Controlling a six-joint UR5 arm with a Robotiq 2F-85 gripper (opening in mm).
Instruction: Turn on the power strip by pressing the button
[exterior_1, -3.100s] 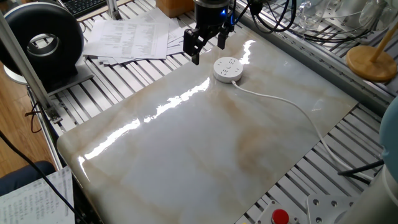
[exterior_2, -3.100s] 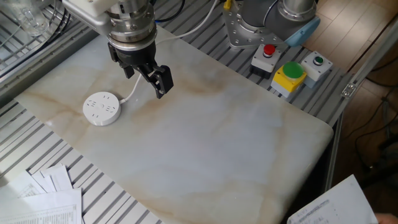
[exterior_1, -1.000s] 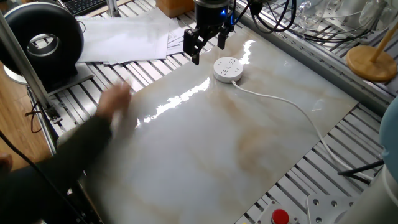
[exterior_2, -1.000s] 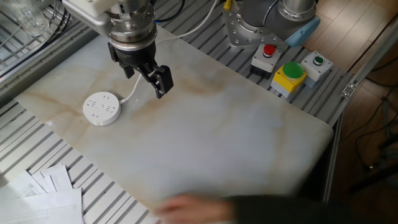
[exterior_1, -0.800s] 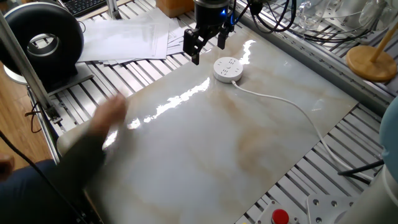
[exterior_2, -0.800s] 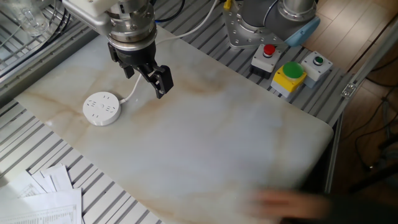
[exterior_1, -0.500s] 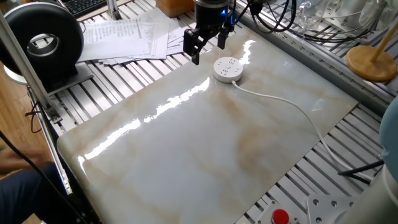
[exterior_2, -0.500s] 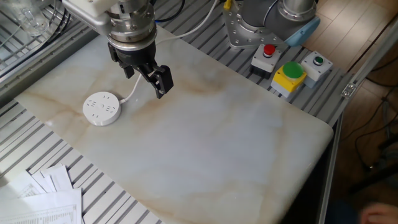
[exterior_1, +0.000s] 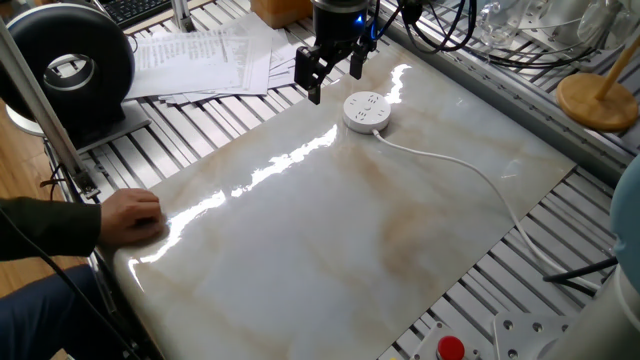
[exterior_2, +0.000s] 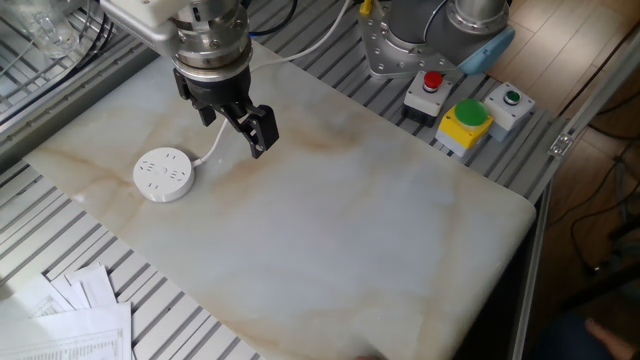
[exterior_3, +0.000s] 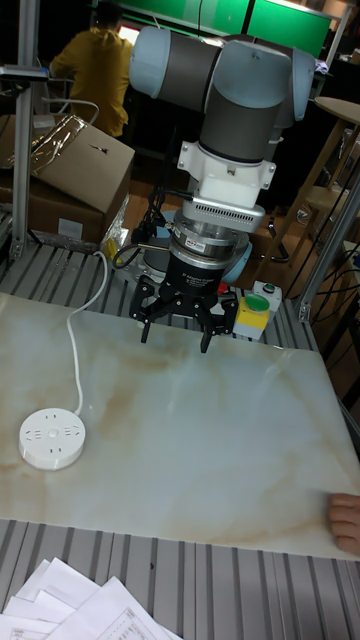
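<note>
The power strip (exterior_1: 367, 110) lies flat on the marble tabletop (exterior_1: 330, 250), close to one long edge, socket holes facing up. Its cord (exterior_1: 450, 160) trails off across the slab toward the far corner. My pincer (exterior_3: 175, 342) hangs in the air beside the strip, apart from it and above the surface, with its fingers spread and nothing between them. I judge this to be the very start: the approach is not yet made and the button is not yet pressed. I can make out the button on the puck, in the middle of its top. The next move calls for travelling sideways over the strip, then lowering one fingertip onto the switch and not onto a socket hole. The puck is light and could skid under an off-centre push. There is open room across the middle of the slab. The strip's side is tighter, with the slab edge and the papers (exterior_1: 200, 60) just beyond. A person's hand (exterior_1: 130, 215) rests on a far corner of the tabletop, well apart from my path.
</note>
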